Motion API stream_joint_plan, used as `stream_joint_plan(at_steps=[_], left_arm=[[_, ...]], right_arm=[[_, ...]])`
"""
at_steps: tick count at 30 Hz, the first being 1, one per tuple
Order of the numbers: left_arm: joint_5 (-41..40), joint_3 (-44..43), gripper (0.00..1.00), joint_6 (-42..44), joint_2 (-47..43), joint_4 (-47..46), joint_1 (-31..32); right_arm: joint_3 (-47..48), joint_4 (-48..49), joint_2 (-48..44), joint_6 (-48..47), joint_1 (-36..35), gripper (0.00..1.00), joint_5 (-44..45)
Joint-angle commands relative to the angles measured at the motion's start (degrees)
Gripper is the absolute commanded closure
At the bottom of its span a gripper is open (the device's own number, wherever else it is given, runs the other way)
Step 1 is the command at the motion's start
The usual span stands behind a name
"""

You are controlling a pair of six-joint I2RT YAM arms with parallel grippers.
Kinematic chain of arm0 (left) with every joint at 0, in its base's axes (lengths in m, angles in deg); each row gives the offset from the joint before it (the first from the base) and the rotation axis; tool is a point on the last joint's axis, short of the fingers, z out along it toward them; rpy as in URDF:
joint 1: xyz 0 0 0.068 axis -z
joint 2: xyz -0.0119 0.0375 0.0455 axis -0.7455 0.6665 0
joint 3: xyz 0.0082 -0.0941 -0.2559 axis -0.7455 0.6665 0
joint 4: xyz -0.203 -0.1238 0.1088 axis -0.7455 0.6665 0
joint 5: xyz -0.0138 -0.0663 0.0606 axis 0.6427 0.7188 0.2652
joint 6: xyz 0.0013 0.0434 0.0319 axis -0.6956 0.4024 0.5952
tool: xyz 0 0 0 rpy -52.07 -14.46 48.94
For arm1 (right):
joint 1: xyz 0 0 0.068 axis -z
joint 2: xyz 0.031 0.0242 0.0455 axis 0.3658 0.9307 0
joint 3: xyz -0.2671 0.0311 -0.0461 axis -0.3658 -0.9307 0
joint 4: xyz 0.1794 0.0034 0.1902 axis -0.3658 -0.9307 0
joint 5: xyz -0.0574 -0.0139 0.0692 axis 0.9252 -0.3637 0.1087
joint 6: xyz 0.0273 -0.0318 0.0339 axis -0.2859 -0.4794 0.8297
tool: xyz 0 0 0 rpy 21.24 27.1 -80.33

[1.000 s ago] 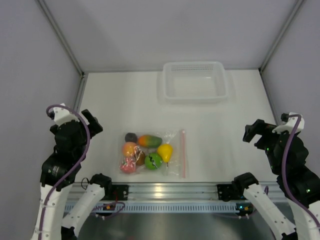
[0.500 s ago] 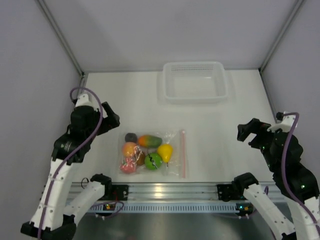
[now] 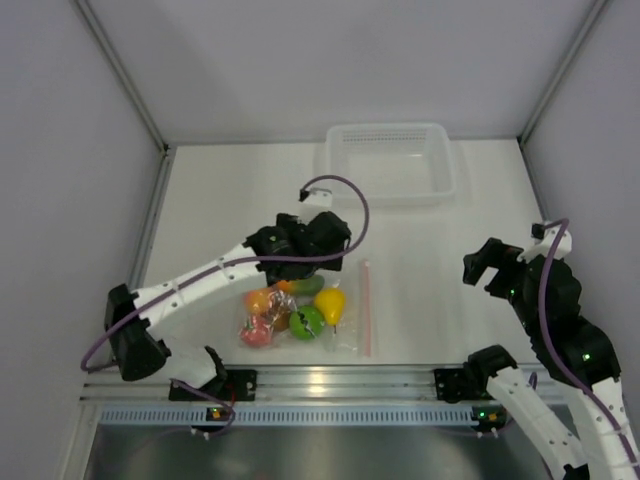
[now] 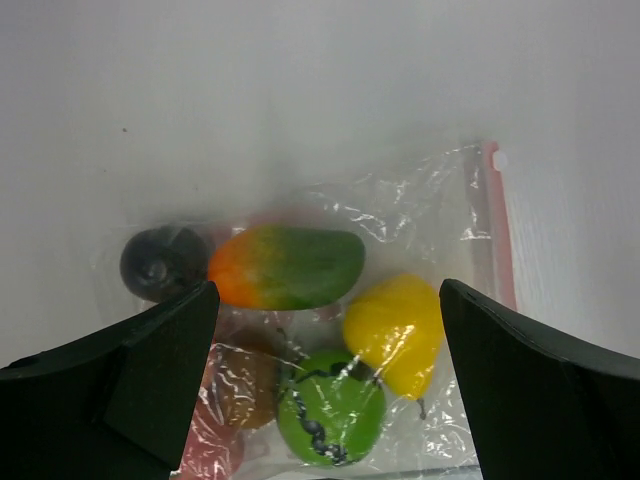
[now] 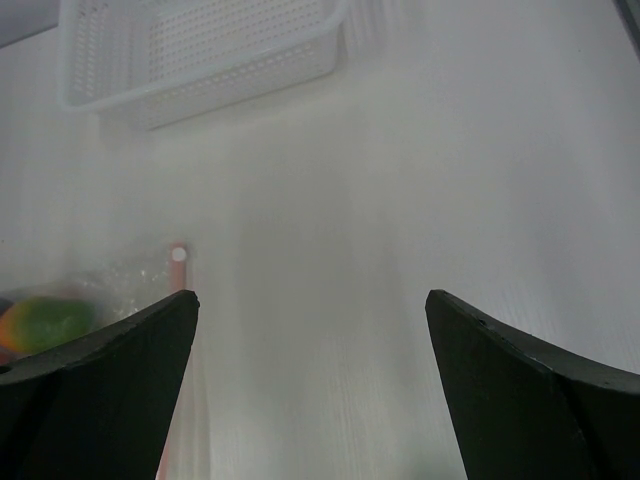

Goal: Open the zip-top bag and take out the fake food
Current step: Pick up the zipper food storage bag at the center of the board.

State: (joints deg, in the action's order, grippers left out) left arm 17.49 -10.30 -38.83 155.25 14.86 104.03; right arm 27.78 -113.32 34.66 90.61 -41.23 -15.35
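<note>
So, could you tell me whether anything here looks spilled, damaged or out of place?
Nothing stands out. The zip-top bag lies flat with the fake food inside it. The white tray sits upright at the back. The left gripper and right gripper are open, holding nothing.

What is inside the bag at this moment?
The bag holds a mango, yellow fruit, green fruit, purple fruit, brown fruit, orange fruit and pink fruit. From above, the left arm covers the purple fruit and part of the mango.
</note>
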Motion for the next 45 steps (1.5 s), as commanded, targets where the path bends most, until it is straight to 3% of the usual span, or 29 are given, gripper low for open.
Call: stream_joint_plan(at_steps=[1,10,17,31,38,41,43,45], left_arm=[[-10.08,-7.42,0.01,-2.32,9.02,1.15,7.26],[-13.69,-17.45,0.01,-4.34,25.48,4.41,19.74],[-12.19,-19.56,0.02,-6.63,33.23,6.08,24.67],[-9.47,-13.95,0.18,-8.56,38.95,8.1,27.05],[-9.2,-14.12,0.19,-8.91,41.94,8.1,27.14],[-9.73,-14.47,0.37,-8.56,42.38,8.19,27.13],[-10.43,-14.39,0.56,-8.65,42.2,8.19,27.05],[-10.87,-13.77,0.59,-9.09,41.42,8.19,27.05]], right_arm=[[0.47,2.15,-0.52,0.01,-0.8,0.01,0.04],[0.11,0.66,-2.54,-0.25,-0.8,0.0,1.35],[2.66,-1.1,-3.33,-0.43,-0.8,0.01,2.85],[4.95,-2.33,-3.51,-0.78,-0.88,0.01,3.64],[5.04,-2.16,-3.15,-1.04,-0.8,0.01,3.29],[5.3,-2.07,-3.07,-1.13,-0.88,0.01,3.38],[5.56,-2.16,-3.15,-1.4,-0.8,0.01,3.29],[5.83,-2.33,-3.15,-1.48,-0.8,0.01,3.29]])
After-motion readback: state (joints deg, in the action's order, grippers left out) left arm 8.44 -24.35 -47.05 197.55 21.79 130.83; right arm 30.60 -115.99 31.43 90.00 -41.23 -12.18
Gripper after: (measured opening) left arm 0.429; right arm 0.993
